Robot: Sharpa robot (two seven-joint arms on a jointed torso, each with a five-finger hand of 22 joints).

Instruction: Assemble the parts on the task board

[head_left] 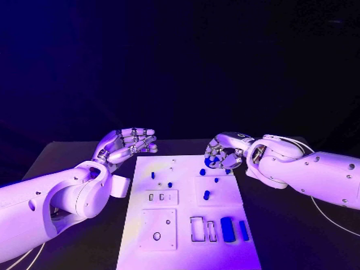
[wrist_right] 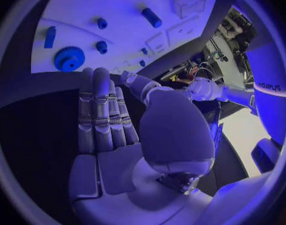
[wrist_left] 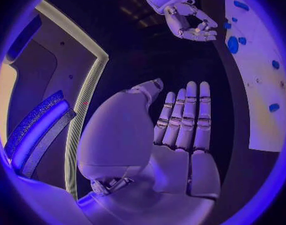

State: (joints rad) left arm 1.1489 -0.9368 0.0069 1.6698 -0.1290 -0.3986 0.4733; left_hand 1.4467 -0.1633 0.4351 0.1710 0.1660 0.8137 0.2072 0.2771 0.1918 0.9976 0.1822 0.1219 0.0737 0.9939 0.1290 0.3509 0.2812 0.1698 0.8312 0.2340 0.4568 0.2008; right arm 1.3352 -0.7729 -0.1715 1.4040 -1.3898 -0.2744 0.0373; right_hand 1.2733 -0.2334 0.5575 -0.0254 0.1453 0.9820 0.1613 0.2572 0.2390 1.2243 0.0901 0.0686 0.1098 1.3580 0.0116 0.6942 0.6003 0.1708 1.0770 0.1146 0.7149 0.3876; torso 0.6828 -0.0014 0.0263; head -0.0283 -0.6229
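Nearest me, at the front of the task board (head_left: 139, 247), two long blue bars (head_left: 228, 229) lie side by side next to empty rectangular slots, while small blue pegs (head_left: 206, 195) stand further up the plate. Over the far right corner the right hand (head_left: 223, 154) hovers with its fingers curled downward, and a blue gear (wrist_right: 69, 59) lies on the board just off its fingertips (wrist_right: 93, 77); from the right wrist view those fingers are straight, pressed side by side and holding nothing. Off the board's far left corner the left hand (head_left: 130, 142) is raised, palm turned inward, fingers straight, close together and empty, well apart from every part. My worry is the gear: it lies flat and low, so a closing hand could nudge it across the smooth plate into the neighbouring pegs rather than lift it.
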